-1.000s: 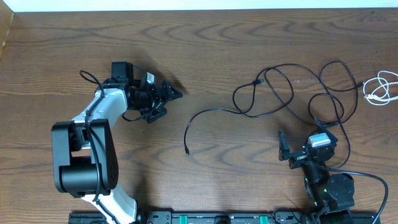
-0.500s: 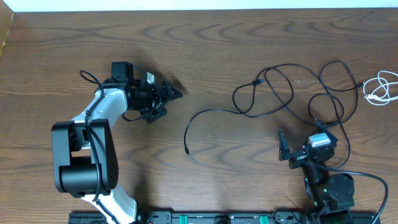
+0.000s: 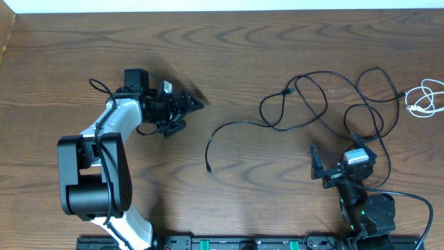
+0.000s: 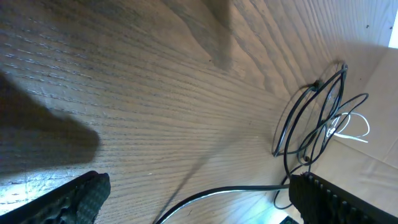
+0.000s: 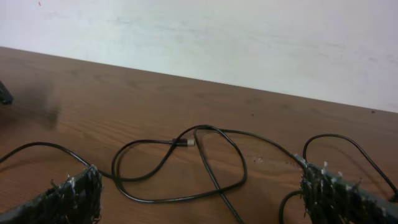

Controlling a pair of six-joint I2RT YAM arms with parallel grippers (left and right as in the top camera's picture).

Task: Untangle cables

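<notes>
Overhead and wrist views of a brown surface [image 3: 229, 42] with a pronounced, wavy wood grain. Nearest the robot base, the right end effector [image 3: 338, 154] is seen with its jaws spread wide and nothing between them. Its dark fingers [image 5: 71, 198] have a rough, knobbly texture. The black cable [image 3: 243, 123], a thin, smooth, round cord, is laid loosely across the right half of the surface. One small plug end rests near the middle. From there the cord curves away into several open, overlapping loops, and some strands pass close beside the right end effector. Whether they touch it cannot be told.

Farther out, on the left half, the left end effector [image 3: 191, 114] is held low over bare wood, well apart from both cables, with its jaws likewise fully spread and empty. The white cable [image 3: 427, 97], shorter and gathered into a small coil, lies at the far right edge, just beyond the outermost black loop.
</notes>
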